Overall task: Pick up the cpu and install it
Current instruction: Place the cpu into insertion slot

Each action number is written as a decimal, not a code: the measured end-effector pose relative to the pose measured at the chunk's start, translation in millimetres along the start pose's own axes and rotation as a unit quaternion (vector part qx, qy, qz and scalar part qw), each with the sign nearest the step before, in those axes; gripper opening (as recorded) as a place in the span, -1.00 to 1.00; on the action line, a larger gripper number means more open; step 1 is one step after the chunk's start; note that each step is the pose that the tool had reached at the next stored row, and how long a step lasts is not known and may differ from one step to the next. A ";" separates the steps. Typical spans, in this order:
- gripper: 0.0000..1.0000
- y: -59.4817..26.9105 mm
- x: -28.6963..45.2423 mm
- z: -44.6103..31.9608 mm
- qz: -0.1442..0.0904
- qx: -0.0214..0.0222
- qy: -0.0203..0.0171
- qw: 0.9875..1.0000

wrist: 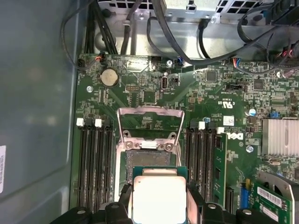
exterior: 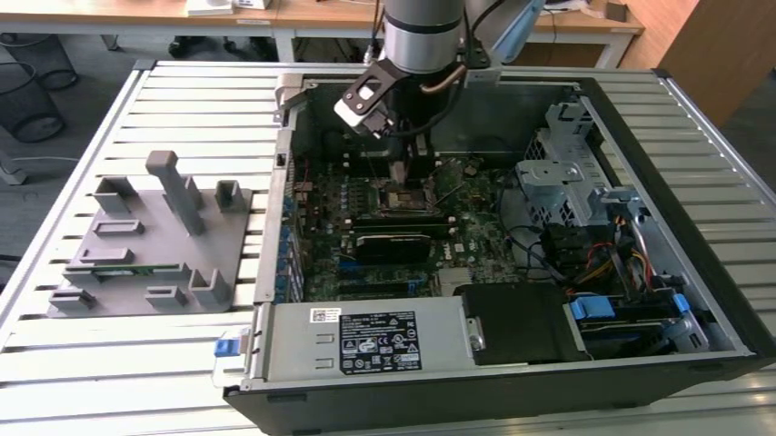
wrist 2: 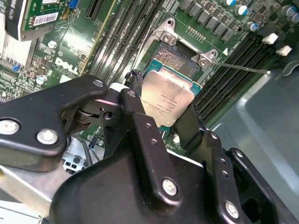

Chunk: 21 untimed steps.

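Observation:
The cpu (wrist 2: 169, 98) is a flat square chip with a silvery top and a green rim. My gripper (wrist 2: 162, 108) is shut on the cpu, one black finger (wrist 2: 134, 95) on each of two opposite edges. In the first wrist view the cpu (wrist: 159, 198) hangs just above the open motherboard socket (wrist: 149, 157), partly overlapping it. The socket's metal load plate (wrist: 149, 122) is swung up. In the exterior view my gripper (exterior: 399, 174) reaches down into the computer case right over the socket (exterior: 402, 200).
Black memory slots (wrist: 96, 163) flank the socket on both sides, and a ribbed heat sink (wrist: 280, 136) sits further off. The open case holds a power supply (exterior: 363, 341), a drive cage (exterior: 555, 182) and cables. A grey fixture tray (exterior: 145, 241) lies on the slatted table at the exterior view's left.

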State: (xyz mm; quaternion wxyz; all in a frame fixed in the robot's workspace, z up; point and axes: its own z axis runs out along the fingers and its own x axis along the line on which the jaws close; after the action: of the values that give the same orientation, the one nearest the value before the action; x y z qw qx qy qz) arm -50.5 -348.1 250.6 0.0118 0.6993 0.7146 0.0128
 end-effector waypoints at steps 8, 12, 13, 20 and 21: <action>0.08 0.3 0.1 9.5 0.002 0.000 0.000 1.000; 0.08 0.1 1.2 17.0 0.001 0.000 0.000 1.000; 0.08 0.0 2.1 20.3 0.001 0.000 0.000 1.000; 0.08 -0.2 4.5 27.2 0.001 0.000 0.000 1.000; 0.08 -0.1 4.8 27.5 0.001 0.000 0.000 1.000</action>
State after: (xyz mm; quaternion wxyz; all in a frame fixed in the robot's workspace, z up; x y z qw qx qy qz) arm -49.8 -343.2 223.1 0.0119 0.7002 0.7138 0.0127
